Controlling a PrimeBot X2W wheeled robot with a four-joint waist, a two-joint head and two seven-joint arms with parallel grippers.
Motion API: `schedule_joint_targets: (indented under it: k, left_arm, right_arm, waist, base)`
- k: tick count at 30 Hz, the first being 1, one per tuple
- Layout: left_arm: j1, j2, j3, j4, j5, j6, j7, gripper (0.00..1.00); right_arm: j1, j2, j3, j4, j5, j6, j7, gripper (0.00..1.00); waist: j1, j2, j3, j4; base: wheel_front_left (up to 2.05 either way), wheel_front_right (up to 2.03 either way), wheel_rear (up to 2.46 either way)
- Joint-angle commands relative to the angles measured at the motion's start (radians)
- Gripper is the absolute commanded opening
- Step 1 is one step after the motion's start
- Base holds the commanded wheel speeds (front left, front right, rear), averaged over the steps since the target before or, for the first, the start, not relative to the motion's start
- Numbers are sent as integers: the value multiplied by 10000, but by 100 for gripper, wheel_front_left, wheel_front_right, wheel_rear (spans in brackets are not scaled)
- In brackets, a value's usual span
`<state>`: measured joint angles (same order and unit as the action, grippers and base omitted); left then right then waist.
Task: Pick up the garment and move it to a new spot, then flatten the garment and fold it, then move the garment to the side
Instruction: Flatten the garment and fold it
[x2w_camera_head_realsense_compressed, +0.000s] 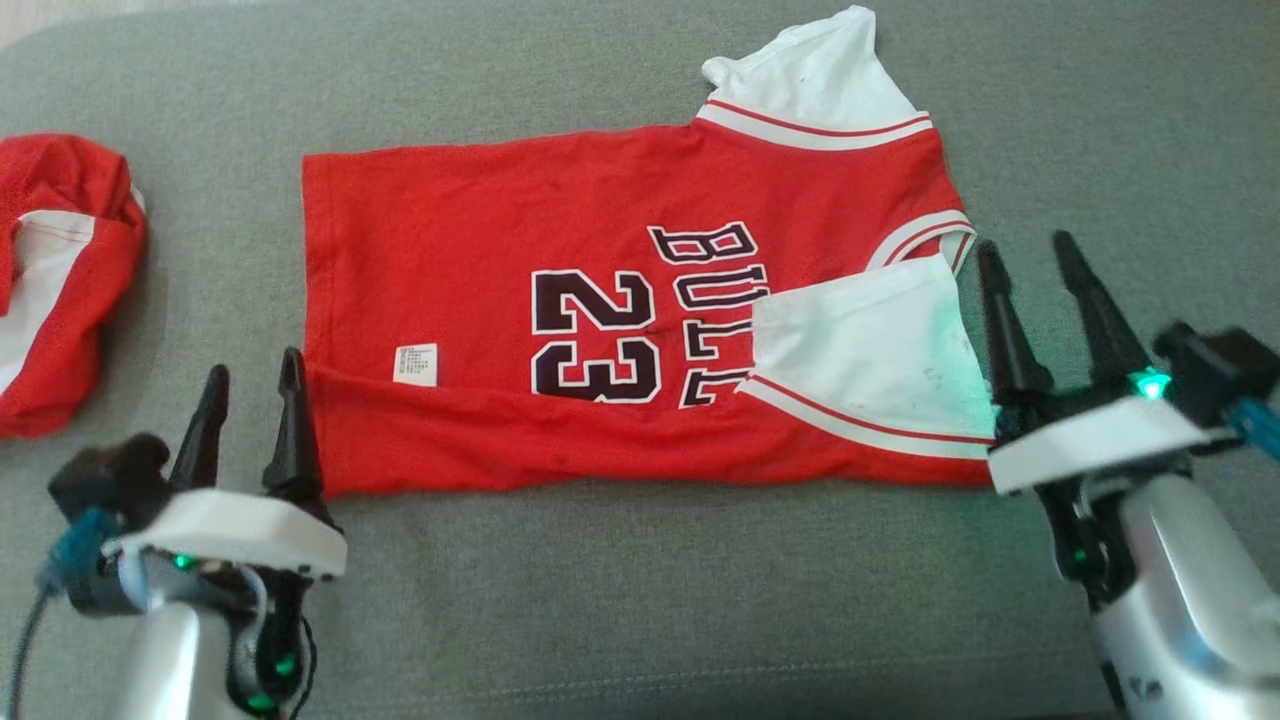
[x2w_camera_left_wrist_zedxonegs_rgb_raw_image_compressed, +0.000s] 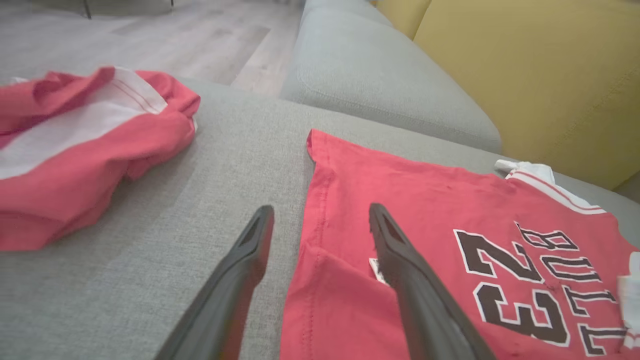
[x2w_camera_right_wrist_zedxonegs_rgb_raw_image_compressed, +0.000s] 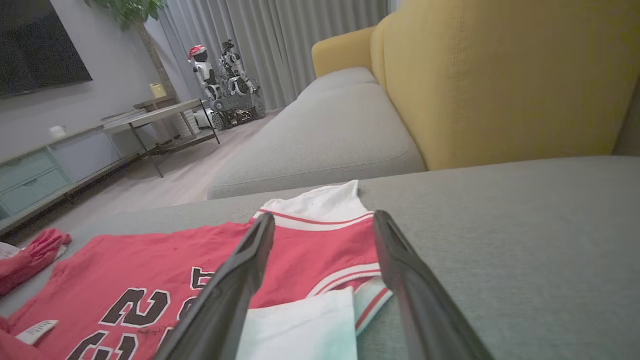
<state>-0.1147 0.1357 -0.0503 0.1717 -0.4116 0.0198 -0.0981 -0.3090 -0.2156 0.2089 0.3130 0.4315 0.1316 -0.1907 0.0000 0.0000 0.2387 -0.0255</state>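
Looking down from the head view, you had the red jersey spread on the grey sofa seat, its long axis running from 9 o'clock to 3 o'clock: hem at the 9 o'clock end, shoulders and white sleeves at the 3 o'clock end. A strip along its 6 o'clock edge lay turned up over the body, and one white sleeve lay folded in over the lettering. Your left gripper stood at the hem's near corner with its jaws apart and holding nothing. In the left wrist view the hem edge ran between its two fingers, so the cloth lay from it toward 3 o'clock. Your right gripper stood just beside the sleeve end, likewise spread and empty, with the jersey lying from it toward 9 o'clock. Each arm was about equally near its own end, so a fold across the long axis would most likely have fallen to whichever end you chose to lift. A second red garment lay crumpled well apart at 9 o'clock, clear of the jersey.
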Motion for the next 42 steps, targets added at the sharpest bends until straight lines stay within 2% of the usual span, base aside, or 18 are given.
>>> schedule_joint_targets:
  k: [1,3,10,16,24,34,42]
  left_arm:
    - [46,66,232,-575,463,265,-661,100]
    - [211,46,116,-804,865,470,-1057,100]
    - [873,56,-116,-1240,1645,786,-1501,100]
    - [1390,14,-303,-1196,1824,855,-1557,100]
    - [1451,75,-350,-1095,1765,876,-1480,100]
    - [1125,224,-533,-906,1774,769,-1334,100]
    - [95,338,-850,63,1594,245,-1001,100]
  right_arm:
    - [328,143,-193,-689,-685,-9,-279,100]
    - [657,319,-475,-1072,-1250,-9,-355,100]
    - [1933,828,-902,-2118,-2222,-9,-125,100]
    - [2780,1182,-1250,-2748,-2271,-9,257,100]
    - [3095,1375,-1384,-3087,-2258,-9,477,100]
    - [2875,1437,-1456,-2915,-2140,-9,643,100]
    - [2063,1439,-1596,-1289,-2248,-9,1216,100]
  waist:
    - [0,0,-73,8]
    - [0,0,-155,23]
    - [0,0,-468,51]
    - [0,0,-666,62]
    - [0,0,-773,63]
    - [0,0,-651,101]
    - [0,0,-201,176]
  base:
    - [0,0,0]
    - [0,0,0]
    - [0,0,0]
    - [0,0,0]
    - [0,0,0]
    - [0,0,0]
    - [0,0,0]
